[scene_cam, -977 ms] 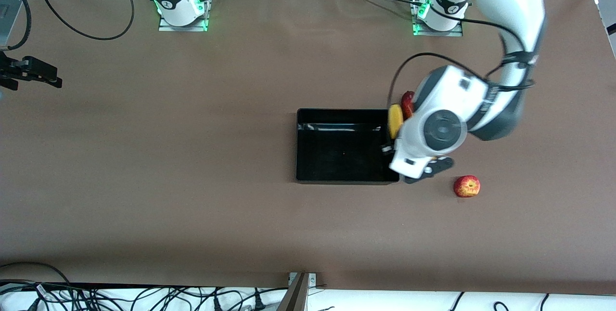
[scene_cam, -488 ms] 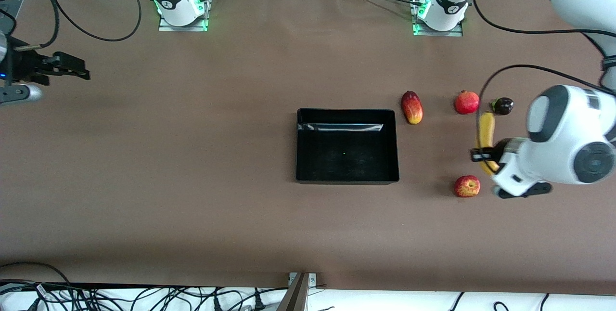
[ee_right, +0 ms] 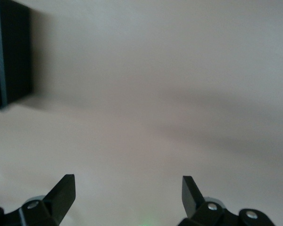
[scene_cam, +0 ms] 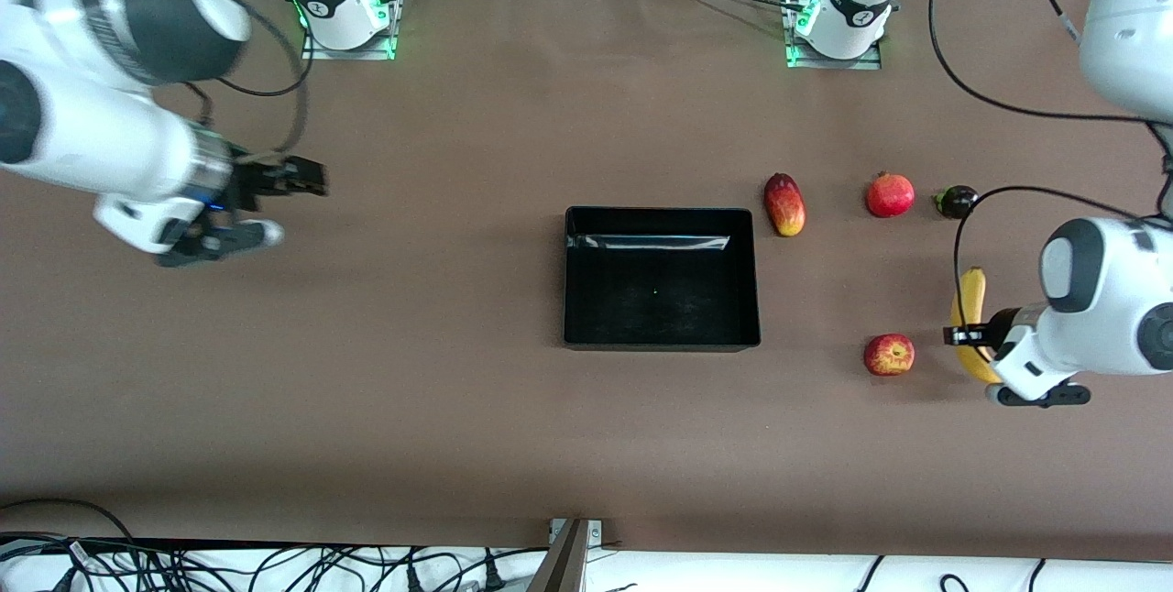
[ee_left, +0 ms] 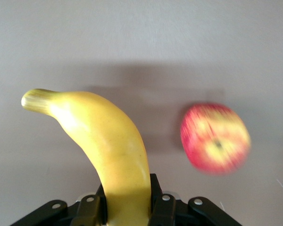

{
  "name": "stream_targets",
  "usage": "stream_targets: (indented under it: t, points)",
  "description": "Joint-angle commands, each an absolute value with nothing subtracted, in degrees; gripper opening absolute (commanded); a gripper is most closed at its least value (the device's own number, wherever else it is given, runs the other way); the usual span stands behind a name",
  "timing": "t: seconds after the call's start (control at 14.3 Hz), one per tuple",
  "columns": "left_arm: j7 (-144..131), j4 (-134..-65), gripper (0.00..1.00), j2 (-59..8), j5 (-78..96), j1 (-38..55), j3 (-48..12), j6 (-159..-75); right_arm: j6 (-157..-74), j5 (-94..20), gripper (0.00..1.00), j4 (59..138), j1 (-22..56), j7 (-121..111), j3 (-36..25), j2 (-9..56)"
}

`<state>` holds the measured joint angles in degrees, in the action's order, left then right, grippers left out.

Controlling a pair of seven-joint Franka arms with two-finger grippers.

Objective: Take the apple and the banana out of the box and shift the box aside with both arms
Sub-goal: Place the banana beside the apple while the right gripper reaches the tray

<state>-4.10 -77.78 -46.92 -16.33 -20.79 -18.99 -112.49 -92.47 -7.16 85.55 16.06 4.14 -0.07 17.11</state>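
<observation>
Left wrist view: banana's (ee_left: 111, 155) stem end

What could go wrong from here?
1. The left gripper grips the banana around its middle, but it may pivot or slip when set down.
2. The apple lies close beside it and may get knocked rolling.
3. The right gripper, jaws open, hangs well short of the box.

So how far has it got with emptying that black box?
The box already looks empty, and the apple lies on the table toward the left arm's end. In hand: the left gripper is shut on the banana, beside the apple, not yet set down. Left to do: release it, then shift the box aside with both arms. The right gripper is open over bare table, not yet at the box.
</observation>
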Motion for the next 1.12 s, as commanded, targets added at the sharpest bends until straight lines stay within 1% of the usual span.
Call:
stream_targets:
  t: [0.0,0.21,0.35,0.42,0.49,0.56,0.7,0.84,0.91,0.98,1.05]
  points:
    - [-4.22,-80.76,0.00,-47.81,-18.02,-20.39,-17.58,-119.60,-100.17,-9.40,1.00,84.73,19.68,10.79,-0.62,22.22]
    - [-4.66,-80.86,0.00,-50.62,-18.11,-20.39,-16.44,-125.49,-106.67,-9.49,1.00,84.73,23.98,17.45,-0.62,25.74]
    - [-5.36,-80.86,0.00,-51.06,-19.24,-20.39,-16.35,-126.21,-112.21,-9.41,1.00,84.64,26.88,24.58,-0.62,28.11]
    - [-5.54,-80.95,0.45,-51.06,-19.86,-20.39,-16.35,-126.12,-115.02,-9.40,1.00,84.64,28.46,26.96,-0.62,29.43]
    - [-5.97,-80.86,0.99,-51.06,-19.86,-20.30,-16.35,-125.86,-117.57,-9.32,1.00,84.64,30.13,29.16,-0.62,30.84]
    - [-6.67,-80.95,1.00,-50.46,-19.95,-20.22,-16.26,-124.73,-120.29,-9.14,1.00,84.64,31.63,31.27,-0.62,32.42]
    - [-7.47,-80.68,1.00,-46.87,-19.95,-20.04,-16.96,-116.50,-126.79,-8.97,1.00,84.64,34.09,34.96,-0.62,35.32]
    - [-7.73,-80.77,1.00,-39.94,-19.17,-19.86,-18.10,-107.27,-131.64,-8.53,1.00,84.64,37.07,36.91,-0.79,37.43]
    - [-7.73,-80.77,1.00,-36.07,-18.73,-19.86,-19.32,-102.53,-133.49,-8.26,0.98,84.64,38.05,37.44,-0.79,38.40]
    - [-8.60,-80.77,1.00,-33.08,-17.33,-19.52,-20.29,-98.57,-134.90,-8.26,0.93,84.64,38.84,37.96,-0.79,39.45]
    - [-9.05,-80.95,1.00,-30.00,-14.36,-18.99,-20.39,-96.44,-136.30,-8.26,0.79,84.64,39.98,39.01,-0.79,40.51]
